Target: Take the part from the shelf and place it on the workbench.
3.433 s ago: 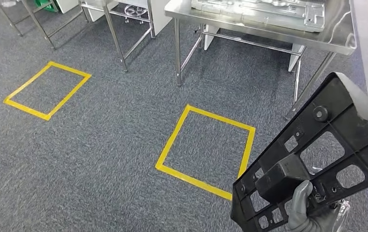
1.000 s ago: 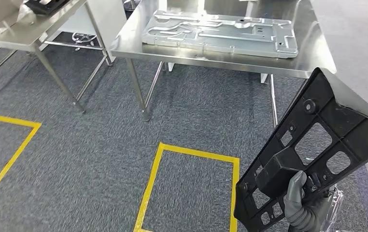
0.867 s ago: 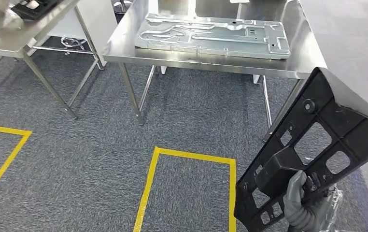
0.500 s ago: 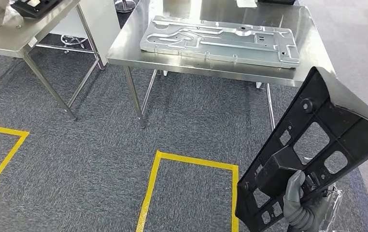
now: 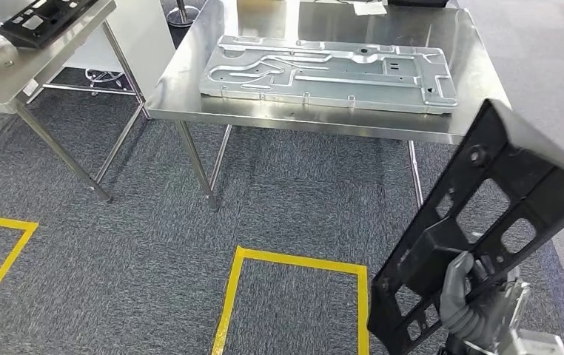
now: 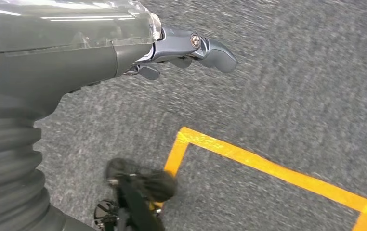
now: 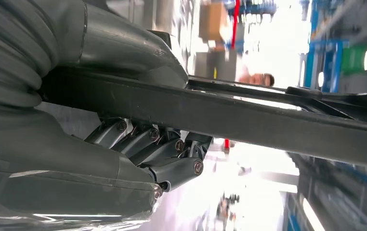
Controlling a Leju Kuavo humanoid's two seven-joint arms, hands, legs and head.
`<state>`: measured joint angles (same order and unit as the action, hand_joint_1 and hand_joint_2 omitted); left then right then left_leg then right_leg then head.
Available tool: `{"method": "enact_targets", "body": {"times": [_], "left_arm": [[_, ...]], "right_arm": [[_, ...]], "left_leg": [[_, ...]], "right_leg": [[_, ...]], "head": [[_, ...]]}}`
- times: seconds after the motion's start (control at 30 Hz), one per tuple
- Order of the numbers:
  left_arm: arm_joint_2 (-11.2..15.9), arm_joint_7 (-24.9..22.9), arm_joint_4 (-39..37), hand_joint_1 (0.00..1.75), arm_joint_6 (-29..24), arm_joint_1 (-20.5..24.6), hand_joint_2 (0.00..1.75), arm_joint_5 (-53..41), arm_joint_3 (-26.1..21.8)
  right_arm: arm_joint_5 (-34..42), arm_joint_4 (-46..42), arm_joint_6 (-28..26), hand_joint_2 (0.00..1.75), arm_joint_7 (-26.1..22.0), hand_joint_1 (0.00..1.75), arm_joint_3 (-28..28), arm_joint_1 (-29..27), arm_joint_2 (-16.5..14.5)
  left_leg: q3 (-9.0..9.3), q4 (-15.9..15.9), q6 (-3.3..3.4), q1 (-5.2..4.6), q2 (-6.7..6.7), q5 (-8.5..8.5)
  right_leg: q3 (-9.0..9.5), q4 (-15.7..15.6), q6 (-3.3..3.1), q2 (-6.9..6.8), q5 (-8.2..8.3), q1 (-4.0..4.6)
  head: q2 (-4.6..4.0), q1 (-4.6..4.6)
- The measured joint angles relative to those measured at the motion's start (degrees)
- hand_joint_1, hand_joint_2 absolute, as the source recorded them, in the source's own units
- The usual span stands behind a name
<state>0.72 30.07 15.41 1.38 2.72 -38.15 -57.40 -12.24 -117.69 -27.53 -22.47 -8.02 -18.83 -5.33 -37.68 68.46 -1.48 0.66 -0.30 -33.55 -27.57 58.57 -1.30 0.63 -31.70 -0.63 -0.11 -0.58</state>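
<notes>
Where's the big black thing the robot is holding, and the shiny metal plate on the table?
black part (image 5: 519, 185): head view, on its lower right.
metal plate (image 5: 331, 70): head view, on its middle.

Grey carpet floor (image 5: 116, 222), yellow tape squares (image 5: 294, 260), steel tables (image 5: 190, 81), bright blurred background lights

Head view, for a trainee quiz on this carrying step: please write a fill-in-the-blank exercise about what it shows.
1. The black plastic lattice part is held by the robot's ____ hand.
2. A flat stamped grey metal panel lies on the stainless steel ____.
3. The square outline taped on the grey carpet floor is ____ in colour.
4. The left hand holds ____.

Missing words: right; workbench; yellow; nothing
</notes>
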Motion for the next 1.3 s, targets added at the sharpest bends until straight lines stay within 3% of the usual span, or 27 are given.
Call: {"method": "enact_targets", "body": {"times": [0.07, 0.1, 0.13, 0.23, 0.3, 0.33, 0.4, 0.43, 0.47, 0.5, 0.57, 0.6, 0.63, 0.7, 0.77, 0.83, 0.9, 0.97, 1.0, 1.03, 1.1, 1.13, 1.17, 1.23, 1.3], "left_arm": [[0.2, 0.0, 0.0, 0.00, 0.3, -0.3, 1.75, -0.5, -0.1], [0.3, 0.0, 0.0, 0.00, 0.4, -0.4, 1.75, -0.8, -0.2], [0.4, 0.0, 0.0, 0.00, 0.5, -0.5, 1.75, -1.1, -0.3], [0.6, -0.1, 0.0, 0.00, 0.6, -0.2, 1.75, -2.2, -0.5], [0.6, -0.3, 0.0, 0.00, 0.8, 0.0, 1.75, -2.6, -0.5], [0.6, -0.3, 0.0, 0.00, 0.8, 0.0, 1.75, -2.8, -0.5], [0.5, -0.5, 0.0, 0.00, 1.1, 0.1, 1.75, -3.2, -0.5], [0.5, -0.6, 0.0, 0.00, 1.2, 0.1, 1.75, -3.5, -0.5], [0.4, -0.7, 0.0, 0.00, 1.3, 0.1, 1.75, -3.7, -0.5], [0.3, -0.7, -0.1, 0.00, 1.4, 0.1, 1.75, -3.9, -0.5], [0.2, -0.7, -0.1, 0.00, 1.4, 0.2, 1.75, -4.1, -0.5], [0.1, -0.7, -0.1, 0.00, 1.4, 0.3, 1.75, -4.2, -0.5], [0.1, -0.7, -0.1, 0.00, 1.4, 0.4, 1.75, -4.2, -0.5], [0.1, -0.8, -0.2, 0.00, 1.4, 0.7, 1.75, -4.3, -0.5], [0.0, -0.8, -0.2, 0.00, 1.4, 1.1, 1.75, -4.3, -0.5], [0.0, -0.8, -0.2, 0.00, 1.4, 1.3, 1.75, -4.3, -0.5], [0.0, -0.8, -0.2, 0.00, 1.5, 1.2, 1.75, -4.3, -0.5], [-0.1, -0.8, -0.2, 0.00, 1.5, 0.9, 1.75, -4.3, -0.5], [-0.1, -0.8, -0.3, 0.00, 1.5, 0.7, 1.75, -4.3, -0.5], [-0.1, -0.8, -0.3, 0.00, 1.5, 0.6, 1.75, -4.3, -0.6], [0.0, -0.9, -0.3, 0.00, 1.6, 0.2, 1.75, -4.3, -0.6], [0.0, -0.9, -0.4, 0.00, 1.6, 0.0, 1.75, -4.3, -0.7], [0.1, -1.0, -0.4, 0.00, 1.6, -0.2, 1.75, -4.3, -0.7], [0.0, -1.0, -0.4, 0.00, 1.5, -0.1, 1.75, -4.3, -0.7], [-0.1, -1.0, -0.4, 0.00, 1.5, 0.0, 1.75, -4.3, -0.7]], "right_arm": [[-0.9, 0.4, -0.6, 1.75, 1.3, 1.75, 1.6, 1.4, 0.0], [-1.6, 0.7, -1.1, 1.75, 2.1, 1.75, 2.5, 2.2, 0.0], [-2.5, 1.0, -1.7, 1.75, 2.8, 1.75, 3.6, 3.1, 0.0], [-5.8, 2.3, -4.8, 1.75, 4.2, 1.75, 6.6, 6.3, 0.0], [-7.5, 3.2, -6.3, 1.75, 4.5, 1.75, 8.2, 8.5, 0.1], [-8.2, 3.7, -6.8, 1.75, 4.6, 1.75, 8.7, 9.5, 0.3], [-10.1, 4.9, -7.4, 1.75, 5.0, 1.75, 9.4, 11.6, 1.0], [-11.4, 5.5, -7.6, 1.75, 5.3, 1.75, 9.6, 12.7, 1.4], [-12.7, 6.2, -7.8, 1.75, 5.5, 1.75, 9.8, 13.8, 2.0], [-13.8, 6.7, -8.1, 1.75, 5.7, 1.75, 10.0, 14.9, 2.5], [-14.8, 7.7, -8.5, 1.75, 5.9, 1.75, 10.4, 16.7, 3.3], [-14.9, 8.2, -8.6, 1.75, 6.0, 1.75, 10.6, 17.3, 3.6], [-14.9, 8.6, -8.7, 1.75, 6.0, 1.75, 10.8, 17.8, 3.8], [-15.0, 9.0, -8.7, 1.75, 6.2, 1.75, 11.0, 18.7, 4.1], [-15.0, 9.1, -8.8, 1.75, 6.1, 1.75, 11.1, 19.4, 4.2], [-14.9, 9.3, -8.8, 1.75, 6.1, 1.75, 11.2, 19.9, 4.3], [-14.2, 9.4, -8.6, 1.75, 6.2, 1.75, 11.3, 20.1, 4.5], [-13.2, 9.5, -8.3, 1.75, 6.4, 1.75, 11.3, 20.1, 4.7], [-12.7, 9.5, -8.2, 1.75, 6.5, 1.75, 11.3, 20.1, 4.8], [-12.4, 9.5, -8.0, 1.75, 6.5, 1.75, 11.3, 20.1, 4.9], [-11.7, 9.4, -7.6, 1.75, 6.4, 1.75, 11.3, 19.9, 5.1], [-11.4, 9.3, -7.5, 1.75, 6.4, 1.75, 11.4, 19.7, 5.1], [-11.2, 9.0, -7.3, 1.75, 6.4, 1.75, 11.4, 19.4, 5.2], [-10.9, 8.1, -7.2, 1.75, 6.4, 1.75, 11.4, 18.9, 5.5], [-10.8, 7.4, -7.0, 1.75, 6.3, 1.75, 11.5, 18.8, 5.9]], "left_leg": [[0.58, -5.7, 0.27, -0.18, 0.16, 6.19], [0.82, -7.2, 0.64, -0.39, 0.24, 8.27], [0.97, -7.7, 1.10, -0.62, 0.30, 9.10], [2.96, -9.2, 2.41, -0.63, 0.11, 8.40], [5.03, -10.6, 3.05, -0.46, 0.01, 7.93], [5.88, -11.0, 3.28, -0.47, 0.01, 7.56], [7.24, -11.3, 3.40, -0.48, -0.03, 6.55], [8.03, -11.4, 3.35, -0.47, -0.05, 5.87], [8.95, -11.4, 3.27, -0.46, -0.07, 5.11], [9.99, -11.4, 3.16, -0.45, -0.09, 4.29], [11.85, -11.2, 2.78, -0.48, -0.12, 2.52], [12.46, -11.2, 2.46, -0.54, -0.14, 1.73], [13.11, -11.3, 2.08, -0.59, -0.14, 1.13], [13.70, -10.9, 1.25, -0.67, -0.13, 1.18], [12.55, -7.6, 0.68, -0.58, -0.07, 2.19], [8.57, -1.1, 0.24, -0.43, -0.02, 1.52], [3.37, 4.6, 0.00, -0.41, -0.02, -2.18], [0.10, 5.1, 0.25, -0.45, -0.02, -4.87], [-0.48, 3.1, 0.60, -0.56, -0.03, -4.04], [-0.67, 0.0, 1.21, -0.75, -0.03, -1.21], [-0.69, -5.9, 2.55, -1.45, -0.18, 6.89], [-0.52, -7.6, 2.99, -1.75, -0.21, 9.68], [-0.23, -8.5, 3.22, -1.96, -0.22, 10.80], [1.35, -9.6, 3.40, -1.91, -0.13, 10.31], [3.45, -11.2, 3.77, -1.59, -0.17, 9.94]], "right_leg": [[1.54, 0.0, 0.54, 0.08, -1.36, -0.11], [2.01, -0.2, 0.92, 0.16, -1.89, -0.14], [2.41, -0.3, 1.36, 0.24, -2.11, -0.14], [2.07, 2.1, 2.76, 0.18, -0.71, -0.18], [-1.21, 7.5, 3.14, -0.02, -0.10, -0.28], [-3.71, 10.6, 3.25, -0.12, -0.88, -0.31], [-8.70, 14.5, 3.47, -0.20, -4.42, -0.33], [-10.43, 14.6, 3.70, -0.25, -5.82, -0.37], [-11.43, 13.4, 3.86, -0.30, -6.08, -0.42], [-11.83, 11.0, 3.99, -0.37, -4.71, -0.49], [-11.82, 5.1, 3.79, -0.68, 2.83, -0.55], [-11.68, 3.2, 3.35, -0.80, 6.09, -0.38], [-11.56, 2.1, 2.78, -0.86, 8.30, -0.24], [-10.76, 1.8, 1.50, -0.61, 8.20, -0.05], [-9.26, 1.3, 0.62, -0.40, 7.43, -0.20], [-7.62, 0.8, 0.05, -0.37, 6.33, -0.24], [-6.02, 0.7, -0.20, -0.27, 4.90, -0.18], [-4.05, 0.7, -0.24, -0.09, 3.28, -0.05], [-2.95, 0.7, -0.22, -0.04, 2.45, 0.05], [-1.83, 0.7, -0.19, -0.02, 1.58, 0.17], [-0.05, 0.6, 0.10, 0.11, -0.07, 0.38], [0.59, 0.4, 0.39, 0.24, -0.77, 0.38], [1.07, 0.5, 0.73, 0.33, -1.04, 0.36], [1.38, 1.4, 1.41, 0.28, -0.50, 0.24], [-0.80, 5.8, 2.01, 0.08, 0.73, 0.18]], "head": [[-0.01, 0.02], [-0.01, 0.02], [-0.01, 0.03], [0.01, 0.08], [0.01, 0.20], [0.00, 0.28], [0.00, 0.29], [0.00, 0.28], [0.00, 0.29], [0.00, 0.29], [-0.01, 0.31], [-0.01, 0.33], [-0.01, 0.35], [-0.01, 0.38], [-0.01, 0.32], [-0.01, 0.22], [-0.01, 0.16], [0.00, 0.15], [0.00, 0.15], [-0.01, 0.15], [-0.02, 0.23], [-0.02, 0.25], [-0.01, 0.23], [0.00, 0.11], [-0.01, 0.14]]}}
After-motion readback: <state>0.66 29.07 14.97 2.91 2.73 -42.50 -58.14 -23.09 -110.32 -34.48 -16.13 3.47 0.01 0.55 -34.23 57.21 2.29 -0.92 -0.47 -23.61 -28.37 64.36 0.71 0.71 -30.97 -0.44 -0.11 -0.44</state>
